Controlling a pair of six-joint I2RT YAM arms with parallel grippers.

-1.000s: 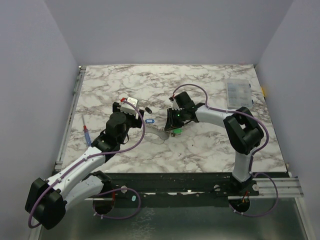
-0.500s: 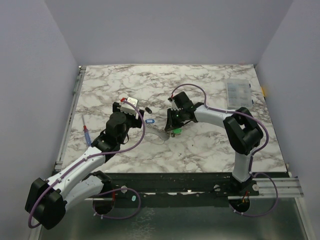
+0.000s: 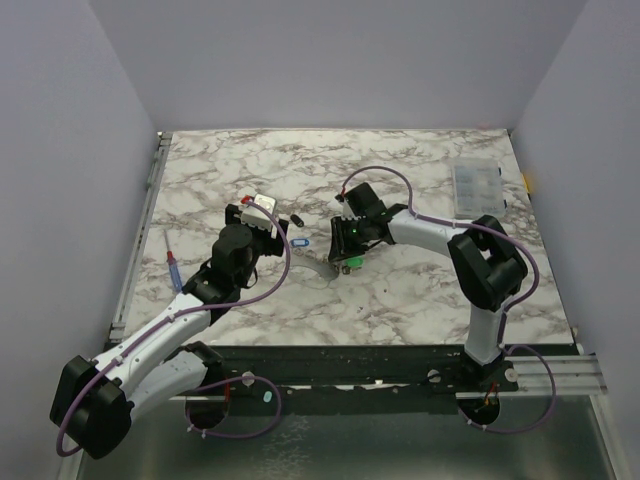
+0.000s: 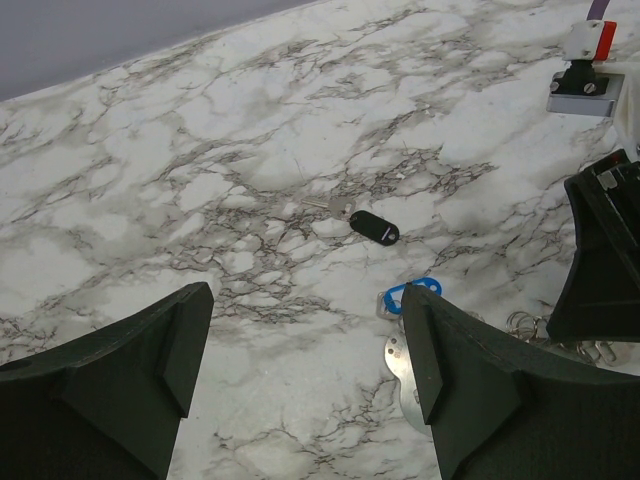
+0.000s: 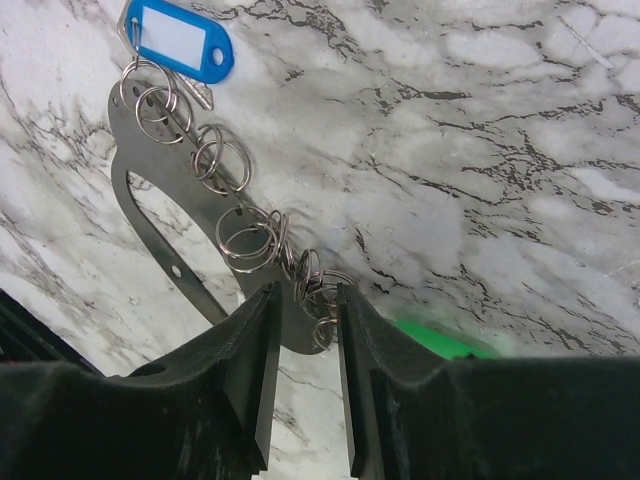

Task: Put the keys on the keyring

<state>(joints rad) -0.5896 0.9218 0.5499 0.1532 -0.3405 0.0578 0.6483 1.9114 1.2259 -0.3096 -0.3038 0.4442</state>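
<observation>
Silvery chain-link metal keyring [image 5: 250,240] straddled by narrowly parted right gripper [image 5: 305,295], grip unclear; left gripper [image 4: 305,310] spread wide. Green plastic-headed key [image 5: 440,340] likely threaded next.

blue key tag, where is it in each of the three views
Top external: blue key tag near the picture's centre.
Left wrist: right of centre, lower half.
Right wrist: top left corner.
Shared landmark: the keyring chain lying beside it.

A blue key [image 5: 180,40], a green key [image 5: 437,341], a silvery keyring [image 5: 250,238] — white, grey-veined marble table [image 5: 500,150].
</observation>
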